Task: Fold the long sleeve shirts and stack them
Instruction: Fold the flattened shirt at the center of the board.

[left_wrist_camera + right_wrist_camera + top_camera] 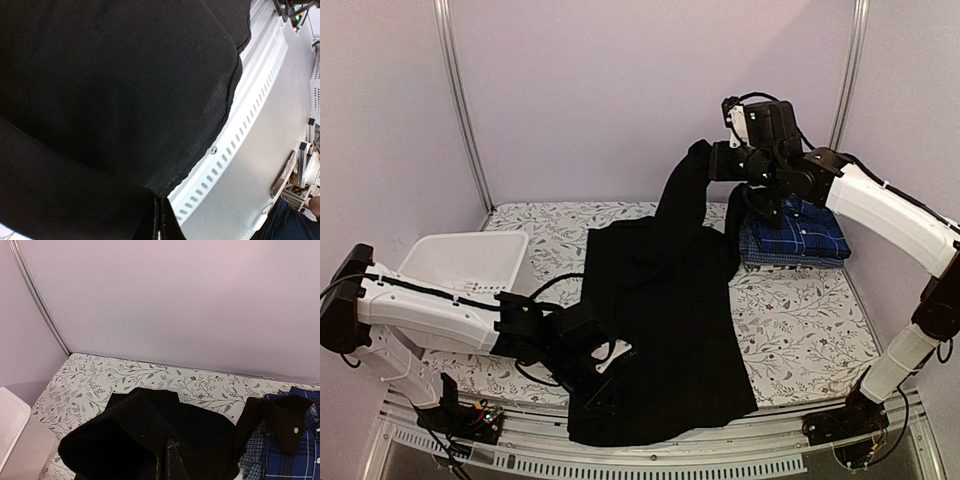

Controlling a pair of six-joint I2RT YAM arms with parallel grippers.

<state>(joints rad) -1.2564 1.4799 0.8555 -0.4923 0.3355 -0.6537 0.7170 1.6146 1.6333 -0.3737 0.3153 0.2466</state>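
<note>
The black long sleeve shirt (660,320) lies spread over the middle of the table, its hem hanging over the near edge. My right gripper (712,160) is shut on one upper part of it and holds that part high above the back of the table; in the right wrist view the black cloth (150,430) drapes down from the shut fingers (172,462). My left gripper (592,385) is shut on the black hem (200,150) at the near edge. The blue plaid long sleeve shirt (795,235) lies folded at the back right, with a black cuff (280,420) resting on it.
A white plastic basket (465,262) stands at the left of the floral table cover (800,320). A slotted metal rail (245,130) runs along the near edge under the hem. Pale walls close in the back and both sides.
</note>
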